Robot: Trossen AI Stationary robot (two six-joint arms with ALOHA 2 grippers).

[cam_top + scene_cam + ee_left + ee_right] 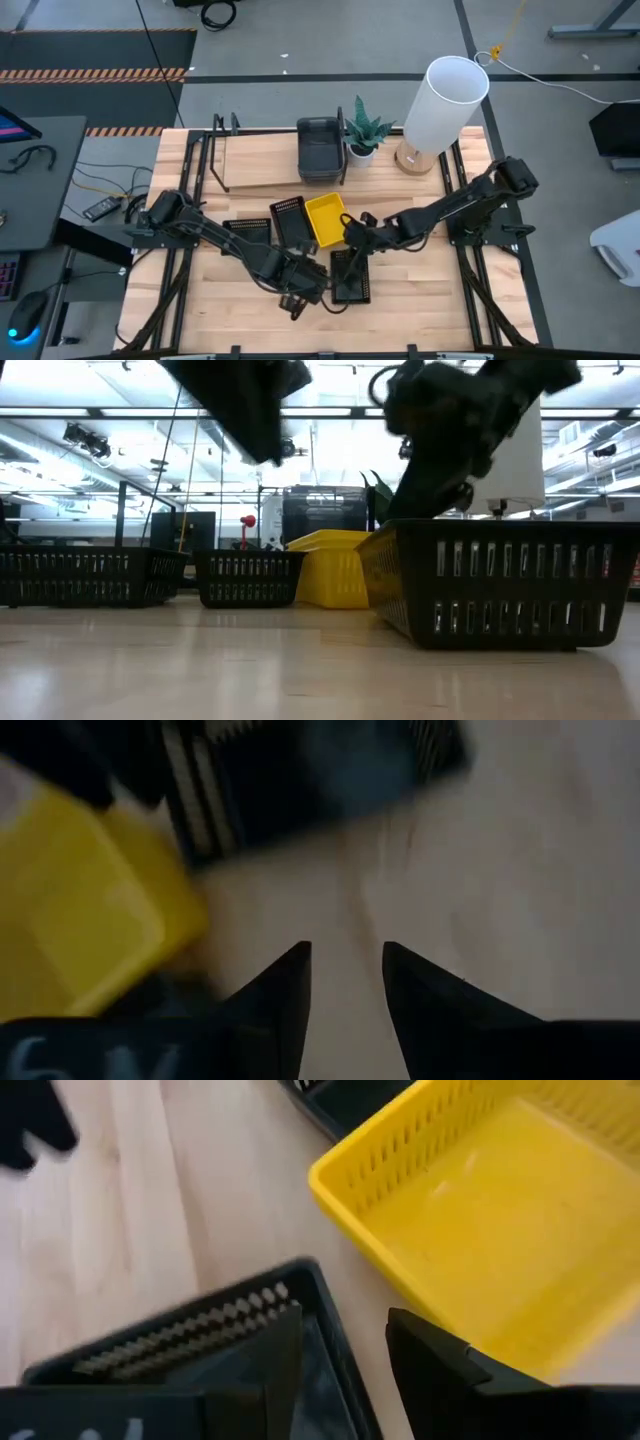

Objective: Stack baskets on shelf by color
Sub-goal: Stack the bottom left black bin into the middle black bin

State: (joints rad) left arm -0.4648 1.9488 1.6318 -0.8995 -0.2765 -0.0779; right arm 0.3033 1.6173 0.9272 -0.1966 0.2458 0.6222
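The shelf stands at the table's far side with a dark grey basket on its board. On the table lie a yellow basket and three black mesh baskets. My right gripper is open over the far end of the nearest black basket, one finger over its inside and one outside its end wall. My left gripper is open over bare wood just left of that basket, with nothing between its fingers. My right gripper stands astride the black mesh basket's end wall, near a corner, slanting down from the table's right. I cannot tell whether a finger touches the wall. The basket rests flat on the table.
A potted plant and a tall white lamp stand at the far right of the table, beside the shelf. The yellow basket lies just beyond my right gripper. Bare wood shows along the table's near edge.
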